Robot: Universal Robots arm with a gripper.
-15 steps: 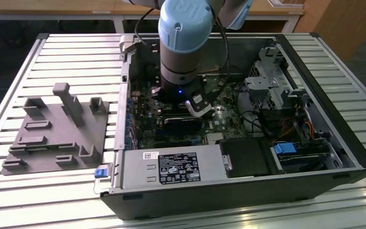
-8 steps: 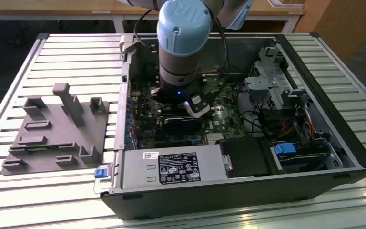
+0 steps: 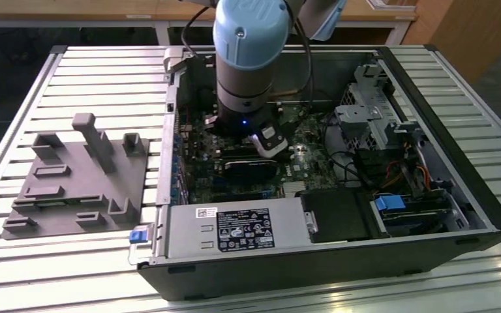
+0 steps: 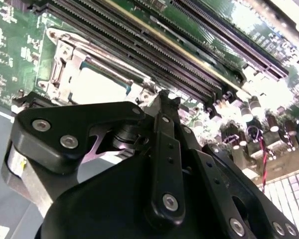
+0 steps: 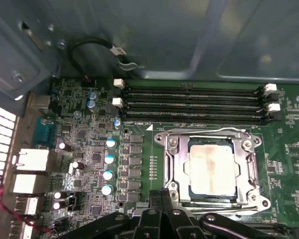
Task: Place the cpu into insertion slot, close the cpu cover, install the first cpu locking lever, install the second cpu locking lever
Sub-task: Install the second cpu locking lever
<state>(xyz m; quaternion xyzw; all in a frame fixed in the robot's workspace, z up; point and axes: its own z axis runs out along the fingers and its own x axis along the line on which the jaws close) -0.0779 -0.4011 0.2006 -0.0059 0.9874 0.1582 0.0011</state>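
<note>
One arm reaches down into the open computer case (image 3: 320,261) in the exterior view. Nearest the camera, the front part of the case holds a grey metal box with a label (image 3: 233,229). To the exterior view's left, a grey holder (image 3: 76,186) sits on the slatted table (image 3: 24,261), right beside the case.

Farther in, the gripper (image 5: 162,204) hangs just above the green board (image 5: 89,149), right beside the near edge of the insertion slot (image 5: 169,144). Its fingers (image 4: 162,129) are pressed together with nothing between them. They hold nothing.

The cpu (image 5: 213,167) already lies flat in the insertion slot, its pale top showing. The cpu cover (image 5: 177,167) is down over it, framing the chip in both wrist views. So the first two steps look done, and the work now seems to be on the locking levers. It is hard to tell if either lever is hooked yet. A lever is a thin wire, so pushing it calls for a careful, steady press.

Beyond the slot run the long black memory slots (image 5: 194,104), and past them the far grey wall of the case.
</note>
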